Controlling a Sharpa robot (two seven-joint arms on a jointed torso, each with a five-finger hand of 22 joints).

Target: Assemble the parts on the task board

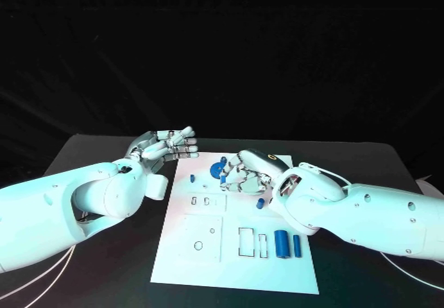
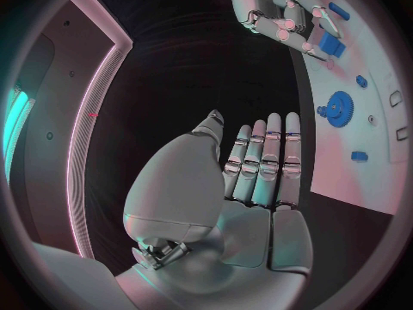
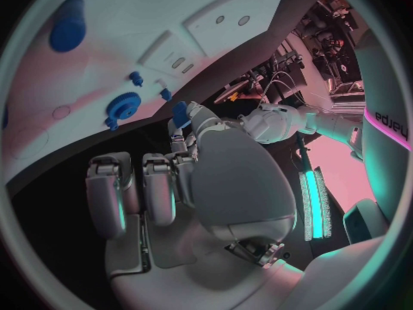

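Observation:
The white task board (image 1: 215, 260) lies in the middle of the black table. My right hand (image 1: 248, 173) hovers over its far part with its fingers curled in, and pinches a small blue part (image 3: 179, 114) at its fingertips. A blue gear (image 1: 218, 169) stands on the board just beside that hand, also seen as the gear (image 3: 124, 105) in the right wrist view. My left hand (image 1: 167, 146) is raised off the board's far left corner, fingers straight and apart, holding nothing. Two blue cylinders (image 1: 281, 244) lie at the board's near right.
A small blue peg (image 1: 192, 178) stands left of the gear and another blue piece (image 1: 260, 204) lies near my right wrist. Slots and outlined recesses (image 1: 246, 242) mark the near half of the board. Bare black table (image 1: 111, 269) surrounds the board.

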